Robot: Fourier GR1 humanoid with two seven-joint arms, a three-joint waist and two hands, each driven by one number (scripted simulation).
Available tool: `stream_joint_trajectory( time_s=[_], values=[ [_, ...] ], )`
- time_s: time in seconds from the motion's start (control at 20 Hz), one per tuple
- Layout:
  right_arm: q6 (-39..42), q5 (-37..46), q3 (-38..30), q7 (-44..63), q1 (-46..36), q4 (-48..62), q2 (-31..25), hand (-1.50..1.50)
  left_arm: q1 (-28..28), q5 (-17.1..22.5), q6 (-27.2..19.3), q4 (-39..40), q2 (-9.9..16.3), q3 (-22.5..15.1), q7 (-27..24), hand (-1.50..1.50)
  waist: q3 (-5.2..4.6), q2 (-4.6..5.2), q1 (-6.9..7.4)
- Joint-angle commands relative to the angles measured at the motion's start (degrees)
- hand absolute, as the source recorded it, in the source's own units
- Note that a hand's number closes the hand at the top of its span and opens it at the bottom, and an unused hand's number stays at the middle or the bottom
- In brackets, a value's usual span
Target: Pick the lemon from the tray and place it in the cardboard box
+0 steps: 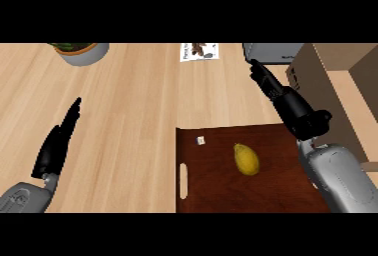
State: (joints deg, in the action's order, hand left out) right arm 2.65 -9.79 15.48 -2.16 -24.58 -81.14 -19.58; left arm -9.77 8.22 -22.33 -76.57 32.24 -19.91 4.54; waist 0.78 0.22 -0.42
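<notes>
— Where's the right hand (284,100) just now?

— Over the far right corner of the tray (221,195), fingers straight and pointing away from the robot, holding nothing. The box (325,80) is just beyond it to the right.

— And the lemon (246,159)?

— Lying on the tray, about mid-tray, nearer the robot than that hand and a little to its left. Nothing touches it.

— Which way does it lie?

— Long axis running near to far, tilted slightly. Plain yellow, oval, pointed at the ends; I'd guess it would roll sideways if nudged.

— Left hand (59,140)?

— Well off the tray's left side, open, resting over the bare counter. The right one is clearly nearer, so I'd expect it to draw back toward the robot and come down across the lemon's narrow width.
</notes>
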Motion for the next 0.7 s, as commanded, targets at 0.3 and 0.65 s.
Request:
stream_joint_trajectory(
  time_s=[0.3, 0.65],
  values=[
    [10.0, 3.8, -10.3, -3.3, -3.1, -6.4, -21.5, -1.50, -4.6, 2.1, 10.4, -9.2, 0.3, -1.1, -9.6, 0.00, -1.03, -0.77, -2.20],
    [13.6, 9.7, -13.1, -30.2, 10.0, -3.7, -21.7, -1.50, -4.4, 5.3, 17.7, -9.8, 1.8, 2.2, -11.9, 0.00, -0.70, -0.29, 0.23]
  ],
)
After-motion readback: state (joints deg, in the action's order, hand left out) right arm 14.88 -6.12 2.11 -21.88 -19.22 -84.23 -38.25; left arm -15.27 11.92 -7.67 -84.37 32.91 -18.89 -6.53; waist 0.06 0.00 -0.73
